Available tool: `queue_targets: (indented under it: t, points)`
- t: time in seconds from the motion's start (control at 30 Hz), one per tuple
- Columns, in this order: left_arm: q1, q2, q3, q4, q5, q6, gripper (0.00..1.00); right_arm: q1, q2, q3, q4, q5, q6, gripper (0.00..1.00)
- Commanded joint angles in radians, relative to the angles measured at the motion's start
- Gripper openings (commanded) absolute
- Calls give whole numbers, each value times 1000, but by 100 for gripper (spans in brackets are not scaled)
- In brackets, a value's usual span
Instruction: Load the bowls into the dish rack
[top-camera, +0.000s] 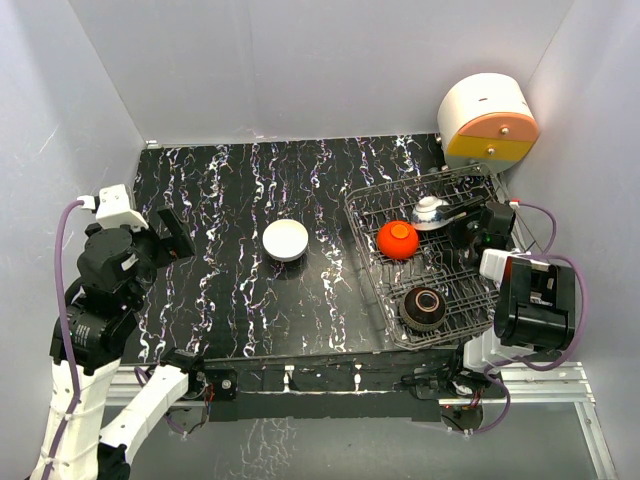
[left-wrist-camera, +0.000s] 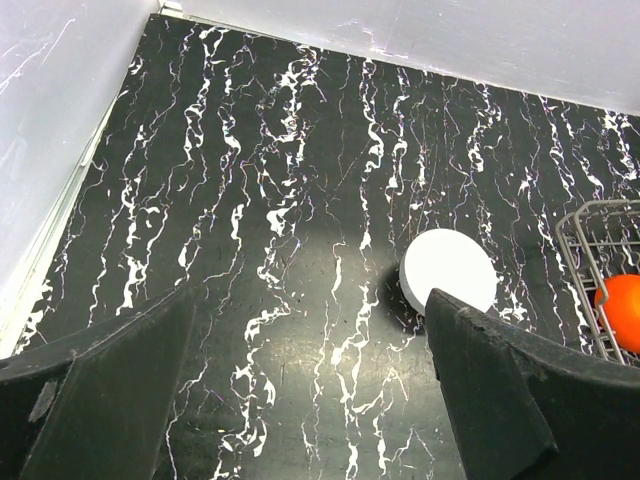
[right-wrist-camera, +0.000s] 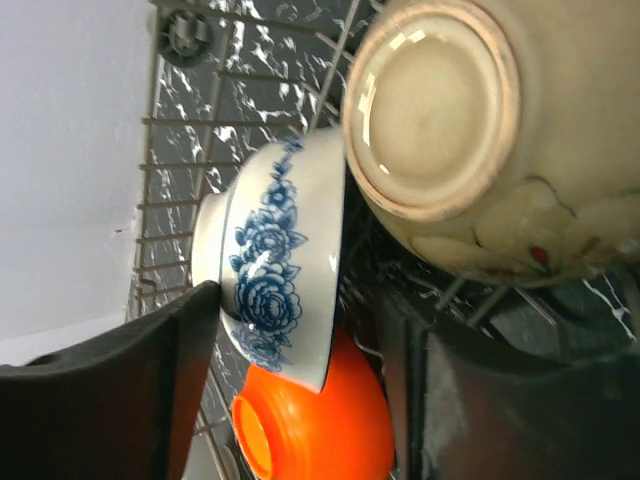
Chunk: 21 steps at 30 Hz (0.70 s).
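Observation:
The grey wire dish rack (top-camera: 380, 205) stands on the right of the table. In it are a red-orange bowl (top-camera: 398, 239), a blue-and-white bowl (top-camera: 431, 211) and a black bowl (top-camera: 424, 307). My right gripper (top-camera: 470, 228) is low in the rack beside the blue-and-white bowl. In the right wrist view that bowl (right-wrist-camera: 280, 250) stands on edge between my open fingers (right-wrist-camera: 180, 370), its foot against the left one. The red-orange bowl (right-wrist-camera: 320, 425) is below and a tan bowl (right-wrist-camera: 440, 120) beside it. The white bowl (top-camera: 286, 240) stands upright on the table. My left gripper (top-camera: 172, 235) is open, empty and raised at the far left; its view shows the white bowl (left-wrist-camera: 448, 268).
A big white, orange and yellow drum-shaped container (top-camera: 487, 120) stands at the back right corner behind the rack. Grey walls close the table on the left, back and right. The rack's corner (left-wrist-camera: 590, 240) shows at the right edge of the left wrist view.

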Motion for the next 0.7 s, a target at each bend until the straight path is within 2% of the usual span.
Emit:
queue_targets:
  t: [0.0, 0.03, 0.07, 0.1, 0.13, 0.43, 0.67]
  points:
    - [-4, -9, -4, 2, 12, -7, 97, 5, -15, -22, -203, 31, -105, 71]
    - [-4, -9, -5, 4, 13, -7, 97, 5, -21, -18, -220, 31, -115, 72]
    - [-4, -9, -4, 5, 14, -7, 97, 5, -27, -14, -232, 33, -128, 81]
    - [-4, -10, -5, 8, 15, -7, 97, 5, -32, -12, -246, 37, -136, 96]
    - [-4, -10, -7, 9, 15, -7, 97, 5, -40, -10, -256, 36, -147, 98]
    - [-4, -15, -19, 19, 20, -9, 97, 5, -109, 1, -323, 29, -247, 99]
    - [-4, -9, -25, 29, 24, -7, 97, 5, -226, 43, -377, 53, -329, 99]
